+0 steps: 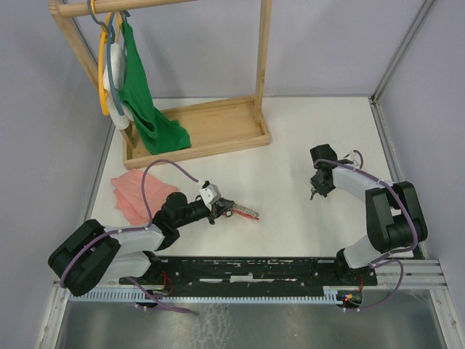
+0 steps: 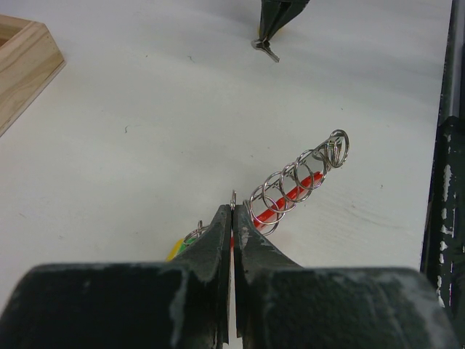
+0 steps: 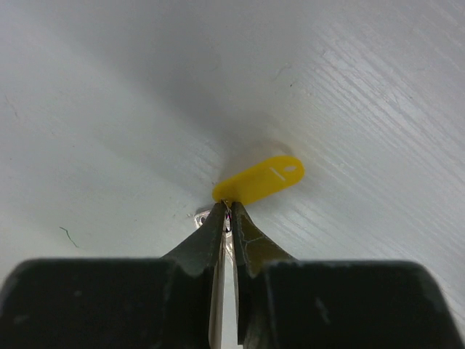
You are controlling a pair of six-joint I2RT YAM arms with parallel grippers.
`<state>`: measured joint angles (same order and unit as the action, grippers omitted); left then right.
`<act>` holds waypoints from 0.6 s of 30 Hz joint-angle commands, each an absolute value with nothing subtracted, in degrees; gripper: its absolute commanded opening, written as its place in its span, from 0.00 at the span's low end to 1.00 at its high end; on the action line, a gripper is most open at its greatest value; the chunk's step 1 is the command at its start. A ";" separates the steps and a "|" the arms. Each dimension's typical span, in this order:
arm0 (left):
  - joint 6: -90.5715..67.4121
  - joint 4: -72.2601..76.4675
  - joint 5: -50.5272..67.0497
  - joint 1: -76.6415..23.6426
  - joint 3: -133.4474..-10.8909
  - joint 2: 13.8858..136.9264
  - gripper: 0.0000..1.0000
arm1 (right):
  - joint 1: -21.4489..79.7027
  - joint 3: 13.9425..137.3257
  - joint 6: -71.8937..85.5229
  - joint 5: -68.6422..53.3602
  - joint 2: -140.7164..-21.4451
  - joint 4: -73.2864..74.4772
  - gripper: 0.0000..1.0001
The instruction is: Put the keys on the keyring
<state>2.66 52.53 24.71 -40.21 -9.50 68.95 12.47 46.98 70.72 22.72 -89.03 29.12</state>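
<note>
Arms well apart: left gripper (image 2: 232, 209) lies low along table (image 1: 290, 145), jaws clamped on keyring (image 2: 298, 178) chain; right gripper (image 3: 231, 207) points down at a slant, jaws pinched on yellow-tagged key (image 3: 258, 178) close over the table.

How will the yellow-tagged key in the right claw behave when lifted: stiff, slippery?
Probably stiff and light: the yellow-tagged key is small, plastic-headed. Pinched at the tips of the right claw, its smooth metal may pivot or slip.
</note>
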 commanded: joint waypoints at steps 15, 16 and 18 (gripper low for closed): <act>5.44 54.23 26.37 -39.97 -11.69 68.13 0.03 | 19.63 56.29 27.98 13.13 -83.85 37.61 0.01; 5.52 54.23 26.36 -39.98 -11.69 68.16 0.03 | 20.17 56.49 25.20 11.06 -82.98 38.57 0.01; 5.64 54.23 26.37 -39.98 -11.69 68.31 0.03 | 20.88 57.59 20.44 7.07 -81.71 41.97 0.01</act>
